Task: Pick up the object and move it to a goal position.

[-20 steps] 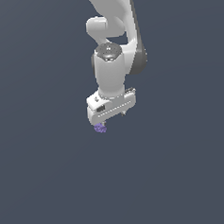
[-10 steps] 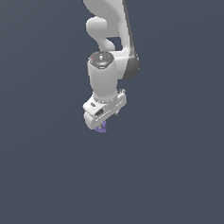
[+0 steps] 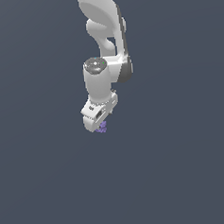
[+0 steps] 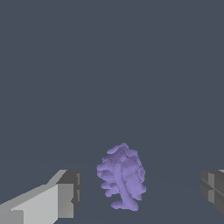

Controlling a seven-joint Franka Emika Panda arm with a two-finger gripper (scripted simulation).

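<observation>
Since the gripper point(image 4: 139, 197) is wide open, with the purple object point(image 4: 121, 176) still below its fingertips point(image 4: 65, 194) and touching neither, it should keep lining up and go lower before squeezing. Outside, the object point(image 3: 102, 128) peeks out at the gripper's five o'clock.

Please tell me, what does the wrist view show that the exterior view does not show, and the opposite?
Only the wrist view shows the pincer standing open, with clear gaps between each fingertip and the purple blob, and the blob's bumpy, ridged surface. Only the exterior view shows the white arm reaching down from above and the wrist body; there the blob is only a small speck under the pincer. Both show the blob at the pincer, on a plain dark grey background.
</observation>
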